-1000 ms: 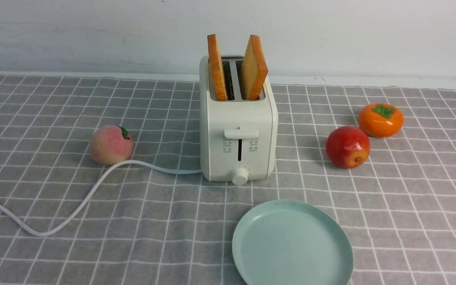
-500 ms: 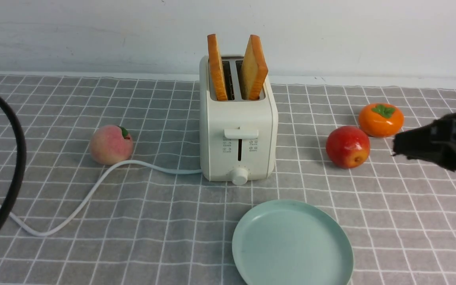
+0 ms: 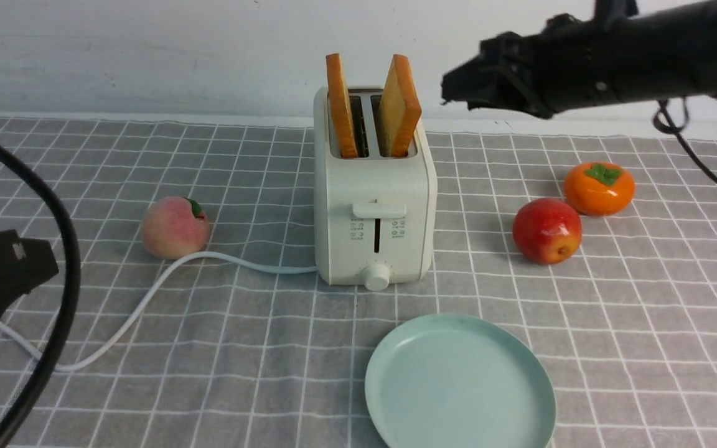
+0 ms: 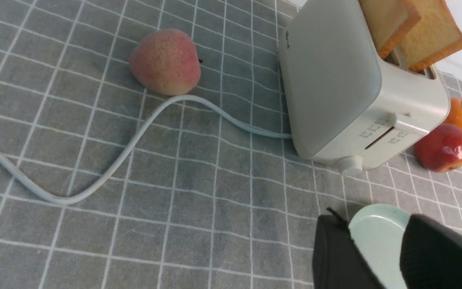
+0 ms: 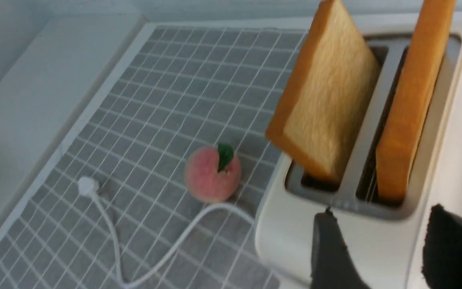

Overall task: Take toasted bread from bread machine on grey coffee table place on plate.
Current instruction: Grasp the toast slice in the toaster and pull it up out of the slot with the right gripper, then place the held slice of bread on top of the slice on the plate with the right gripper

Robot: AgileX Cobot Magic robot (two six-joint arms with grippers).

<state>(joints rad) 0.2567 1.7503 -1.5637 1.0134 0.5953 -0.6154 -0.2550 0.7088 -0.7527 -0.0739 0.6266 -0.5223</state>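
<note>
Toaster [image 3: 374, 205] at the middle of the table [image 3: 645, 323], lever side facing the robot. Two slices stand in its slots with their upper halves clear of the top, which leaves bare crust to pinch. The left slice [image 3: 340, 106] sits nearly upright. The right slice [image 3: 399, 106] leans toward the toaster's right side.

The right gripper [image 3: 452, 87] hangs to the right of the toaster, level with the tops of the slices and not touching either. Its jaws are parted with nothing between them. Judged from this pose, it is lined up to take the leaning slice, the nearer of the two. The left gripper [image 3: 47, 270] sits about as high as the right one and well to the left of the toaster, jaws likewise parted and empty, out of the working path.

The plate [image 3: 458, 386] lies bare just in front of the toaster and slightly to its right, so a lifted slice has a short carry.

The peach [image 3: 175, 227] rests left of the toaster, and the cord [image 3: 147, 298] runs from the toaster's left side past it. The apple [image 3: 546, 230] and persimmon [image 3: 599, 188] sit to the right. All of them lie off the line from slots to plate.
</note>
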